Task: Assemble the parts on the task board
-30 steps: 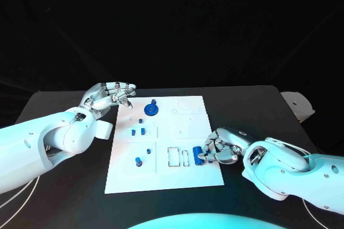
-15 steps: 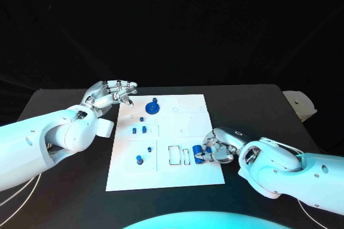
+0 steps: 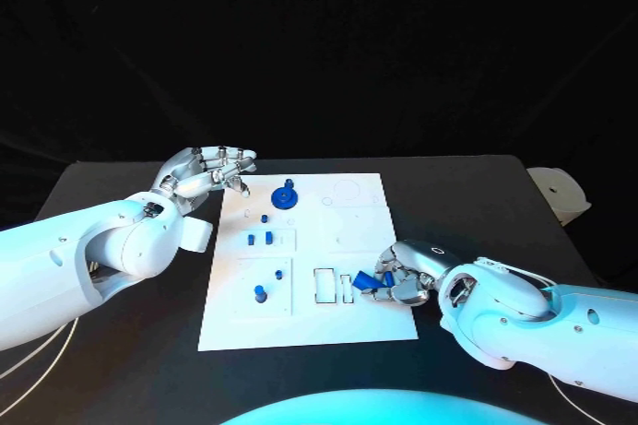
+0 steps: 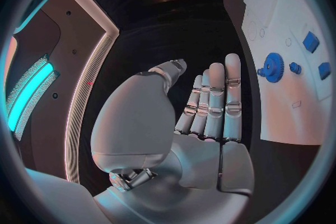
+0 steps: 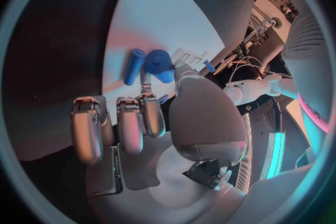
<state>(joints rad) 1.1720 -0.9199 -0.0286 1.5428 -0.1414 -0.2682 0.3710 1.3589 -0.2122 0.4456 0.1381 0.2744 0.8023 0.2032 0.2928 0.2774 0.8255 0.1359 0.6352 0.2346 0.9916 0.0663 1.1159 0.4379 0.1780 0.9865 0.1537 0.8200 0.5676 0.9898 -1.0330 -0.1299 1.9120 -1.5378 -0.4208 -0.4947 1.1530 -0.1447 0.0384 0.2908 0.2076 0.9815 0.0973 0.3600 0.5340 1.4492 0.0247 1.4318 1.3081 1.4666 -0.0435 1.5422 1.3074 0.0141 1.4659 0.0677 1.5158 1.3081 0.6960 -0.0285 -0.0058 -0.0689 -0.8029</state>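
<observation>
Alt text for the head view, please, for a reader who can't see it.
The right robot hand pinches a blue part at the near right edge of the white task board on a black table. The left robot hand hangs off the board's far left corner, holding nothing; a blue gear and small blue pieces sit on the board.

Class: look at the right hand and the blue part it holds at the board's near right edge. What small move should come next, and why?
Probably carry the blue part a little inward over the rectangular slots beside it. The right hand already pinches it just above the board, and those slots look unfilled. The left hand waits open off the far corner.
</observation>
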